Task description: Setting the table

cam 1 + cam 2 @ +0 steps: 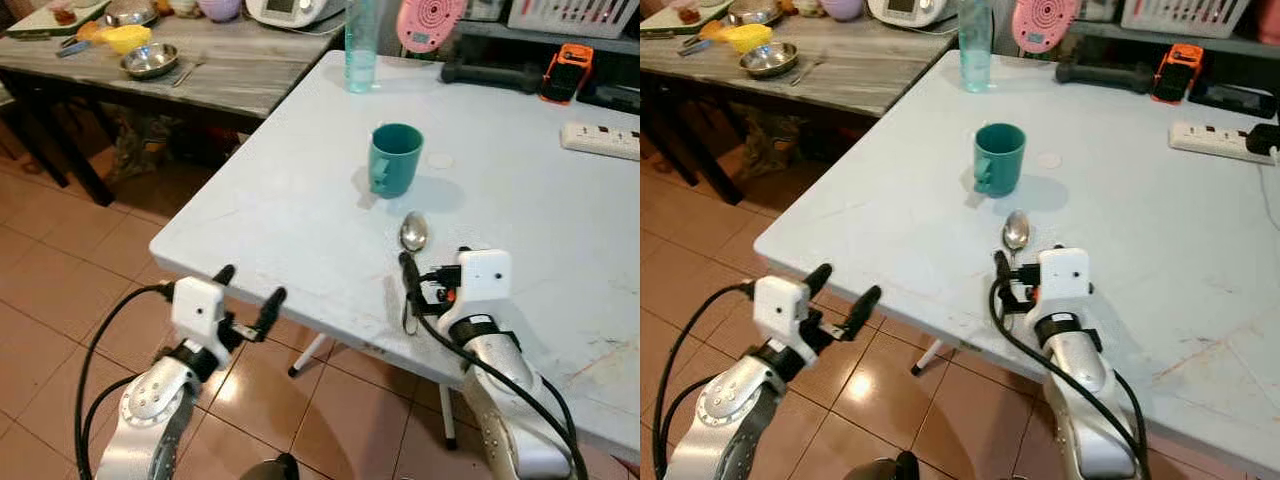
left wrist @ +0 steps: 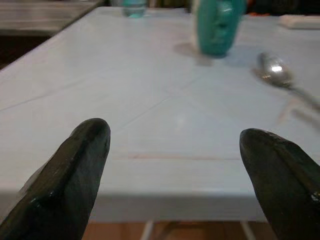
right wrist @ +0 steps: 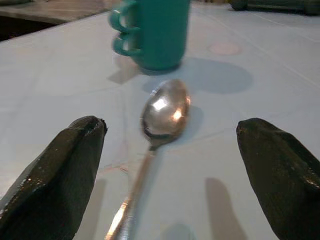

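The large pale blue-white rectangular table (image 1: pixel 300 200) takes up most of the scene, standing on a floor of reddish-brown tiles (image 1: pixel 60 290). Beyond the table's far left corner stands a grey wood-grain side table (image 1: pixel 240 70) carrying a steel bowl (image 1: pixel 150 60) and a yellow bowl (image 1: pixel 125 37). On the pale table, at its far edge, a clear turquoise plastic bottle (image 1: pixel 361 45) stands upright, and towards its far right edge lies a white power strip (image 1: pixel 600 139).

Near the middle of the table stands the teal ceramic mug (image 1: pixel 394 158), upright with its handle turned towards the near left. Just on the near side of the mug, close to it but apart, lies the shiny metal spoon (image 1: pixel 413 232), bowl end towards the mug and handle running back towards the table's near edge.

The right gripper (image 3: pixel 170 175) rests low over the table at the spoon's handle end, its two black fingers (image 3: pixel 65 170) spread wide either side of the handle, gripping nothing. The left gripper (image 2: pixel 185 170) hangs just off the table's near edge, to the left of the spoon, its fingers (image 2: pixel 75 165) likewise spread and empty
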Motion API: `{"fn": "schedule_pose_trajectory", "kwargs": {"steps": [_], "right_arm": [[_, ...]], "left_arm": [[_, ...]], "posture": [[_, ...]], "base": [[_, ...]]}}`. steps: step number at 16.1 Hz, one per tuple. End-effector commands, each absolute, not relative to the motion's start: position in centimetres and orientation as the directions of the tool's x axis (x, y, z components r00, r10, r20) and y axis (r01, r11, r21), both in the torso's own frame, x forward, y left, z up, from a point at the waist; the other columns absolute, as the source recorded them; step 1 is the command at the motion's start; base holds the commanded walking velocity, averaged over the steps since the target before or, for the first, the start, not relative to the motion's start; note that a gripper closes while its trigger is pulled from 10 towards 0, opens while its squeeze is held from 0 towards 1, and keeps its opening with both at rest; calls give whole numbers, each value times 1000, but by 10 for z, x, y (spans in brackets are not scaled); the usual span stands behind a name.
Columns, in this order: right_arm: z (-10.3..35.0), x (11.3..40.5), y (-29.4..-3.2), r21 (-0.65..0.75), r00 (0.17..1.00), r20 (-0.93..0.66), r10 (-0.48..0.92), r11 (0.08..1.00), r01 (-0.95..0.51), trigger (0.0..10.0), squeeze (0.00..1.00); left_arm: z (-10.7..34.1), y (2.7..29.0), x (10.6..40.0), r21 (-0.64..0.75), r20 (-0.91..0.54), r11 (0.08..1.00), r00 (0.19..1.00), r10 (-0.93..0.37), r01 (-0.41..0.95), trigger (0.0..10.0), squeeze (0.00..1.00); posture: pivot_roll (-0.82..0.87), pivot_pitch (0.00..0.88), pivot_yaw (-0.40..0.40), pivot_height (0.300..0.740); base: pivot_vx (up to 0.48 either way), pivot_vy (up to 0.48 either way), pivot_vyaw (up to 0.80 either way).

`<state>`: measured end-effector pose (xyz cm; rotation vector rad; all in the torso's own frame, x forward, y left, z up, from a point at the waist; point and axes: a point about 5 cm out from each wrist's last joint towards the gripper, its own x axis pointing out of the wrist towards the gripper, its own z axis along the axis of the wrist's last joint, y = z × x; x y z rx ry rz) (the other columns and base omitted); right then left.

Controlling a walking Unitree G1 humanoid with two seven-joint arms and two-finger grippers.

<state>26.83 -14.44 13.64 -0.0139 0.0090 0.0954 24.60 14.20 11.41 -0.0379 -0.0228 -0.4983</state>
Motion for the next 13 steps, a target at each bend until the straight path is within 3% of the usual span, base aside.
{"fn": "schedule_pose_trajectory", "kwargs": {"steps": [1,7,13], "right_arm": [[137,270,-143,1,996,-20,88,996,-88,10000,0],[143,282,-134,32,995,-31,96,995,-95,10000,0],[132,290,-118,106,986,-133,98,991,-84,10000,0]], "left_arm": [[117,138,241,-32,14,854,855,-519,519,10000,0],[132,129,231,-49,-16,736,736,-677,675,10000,0],[136,126,231,-44,-36,721,720,-693,691,10000,0]], "posture": [[-8,153,72,740],[-14,155,67,740],[-15,149,67,740]], "base": [[0,0,0],[0,0,0],[0,0,0]]}}
